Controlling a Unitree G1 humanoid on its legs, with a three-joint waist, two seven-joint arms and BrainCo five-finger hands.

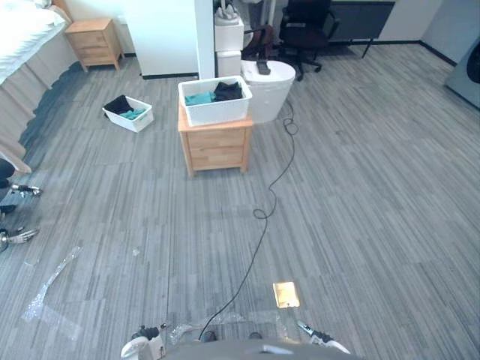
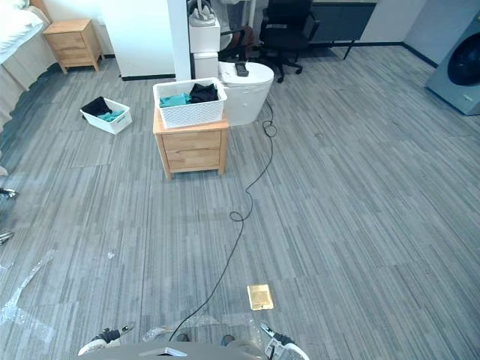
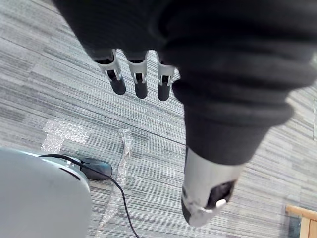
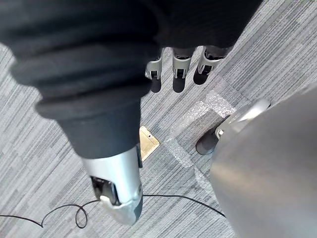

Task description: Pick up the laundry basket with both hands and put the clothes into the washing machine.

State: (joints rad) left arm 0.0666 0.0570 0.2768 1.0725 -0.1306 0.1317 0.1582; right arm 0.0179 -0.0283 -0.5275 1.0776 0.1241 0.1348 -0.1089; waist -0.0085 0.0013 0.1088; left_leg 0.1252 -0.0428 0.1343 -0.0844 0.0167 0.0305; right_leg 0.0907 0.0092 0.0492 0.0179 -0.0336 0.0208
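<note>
Laundry basket [image 1: 215, 111] with clothes [image 1: 217, 93] sits on wooden nightstand [image 1: 216, 146], far centre-left, likely raised for two-hand lift. Washing machine [image 2: 459, 71] far right. Left hand [image 3: 141, 82] and right hand [image 4: 178, 74] hang low, fingers straight, relaxed, empty; basket well apart, so approach comes first

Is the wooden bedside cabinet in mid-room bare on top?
No, a white plastic laundry basket of clothes stands on that cabinet.

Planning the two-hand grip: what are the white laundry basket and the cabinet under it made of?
The laundry basket: probably rigid plastic, matte white; its walls show a fine mesh pattern and a straight rim. The cabinet: light wood or veneer, smooth finish; even honey tone and two drawer fronts.
</note>
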